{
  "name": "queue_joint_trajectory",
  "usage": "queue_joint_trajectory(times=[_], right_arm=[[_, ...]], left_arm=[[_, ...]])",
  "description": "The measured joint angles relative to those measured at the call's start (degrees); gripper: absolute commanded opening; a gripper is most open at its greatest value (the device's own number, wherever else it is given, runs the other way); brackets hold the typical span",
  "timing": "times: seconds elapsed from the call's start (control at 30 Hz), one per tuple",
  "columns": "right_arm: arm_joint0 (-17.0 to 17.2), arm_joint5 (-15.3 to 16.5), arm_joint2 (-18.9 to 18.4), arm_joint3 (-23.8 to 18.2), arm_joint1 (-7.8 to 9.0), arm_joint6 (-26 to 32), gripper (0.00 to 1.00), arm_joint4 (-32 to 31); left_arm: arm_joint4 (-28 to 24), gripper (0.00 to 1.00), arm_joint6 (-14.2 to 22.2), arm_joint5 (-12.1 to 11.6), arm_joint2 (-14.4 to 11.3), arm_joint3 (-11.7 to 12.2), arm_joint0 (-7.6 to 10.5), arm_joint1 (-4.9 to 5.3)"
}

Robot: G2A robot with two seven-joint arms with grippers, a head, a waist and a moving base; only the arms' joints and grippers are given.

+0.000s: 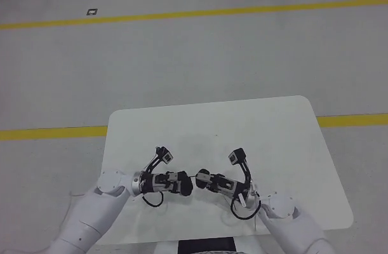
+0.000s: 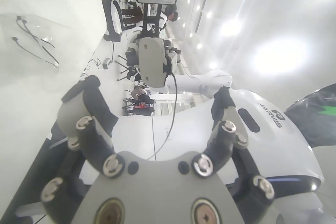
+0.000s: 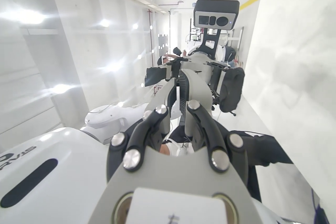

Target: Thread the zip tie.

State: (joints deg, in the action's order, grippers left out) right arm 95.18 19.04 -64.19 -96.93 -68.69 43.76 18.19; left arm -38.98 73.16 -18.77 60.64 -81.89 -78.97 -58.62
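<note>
The right end effector (image 3: 179,83) was clenched, its fingers pressed together. In the top view a thin dark strand, taken to be the zip tie (image 1: 192,176), ran out from its tip. The grip itself could not be made out in the wrist views. The left end effector (image 2: 153,91) faced the right end effector just beside it and was released, its fingers (image 2: 86,99) spread wide. The surface (image 1: 257,127) lay below the right end effector, and a few spare black ties (image 2: 35,40) lay well apart from it.

The step in hand looked like a second grasp on the tie. To do it well, the left end effector probably needed to line up on the strand's free part beyond the right end effector's tip. It should clench only once the strand sat squarely between its pads. The right end effector likely had to hold firm and level, since a thin, springy tie could twist or flick aside under a skewed pinch.
</note>
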Motion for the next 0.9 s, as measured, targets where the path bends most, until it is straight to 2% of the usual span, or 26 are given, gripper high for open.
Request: queue_joint_trajectory(times=[0.03, 0.17, 0.27, 0.5, 0.6, 0.9], right_arm=[[0.07, -0.24, -0.11, -0.16, 0.09, -0.01, 0.0, -0.58], [0.29, -1.29, -0.46, -0.71, 0.4, -0.4, 0.0, -2.58], [0.48, -2.11, -0.6, -1.03, 0.59, -1.26, 0.0, -4.02], [0.68, -3.84, -0.68, -1.73, 0.94, -2.87, 0.0, -6.85], [0.68, -3.88, -0.66, -1.76, 0.95, -2.9, 0.0, -6.94], [0.36, -4.73, -0.41, -2.34, 1.09, -2.66, 0.0, -6.99]], left_arm=[[0.22, 0.98, -0.02, 0.05, 0.0, -0.08, -0.02, 0.05], [0.46, 0.6, 0.12, 0.1, -0.15, -0.35, -0.06, 0.2], [0.69, 0.49, 0.28, 0.09, -0.33, -0.33, -0.05, 0.31], [1.01, 0.38, 0.18, 0.35, -0.67, -0.18, 0.12, 0.54], [1.05, 0.37, 0.22, 0.52, -0.79, 0.02, 0.33, 0.63], [2.25, 0.24, -0.41, 0.85, -0.93, 0.22, 0.79, 0.97]])
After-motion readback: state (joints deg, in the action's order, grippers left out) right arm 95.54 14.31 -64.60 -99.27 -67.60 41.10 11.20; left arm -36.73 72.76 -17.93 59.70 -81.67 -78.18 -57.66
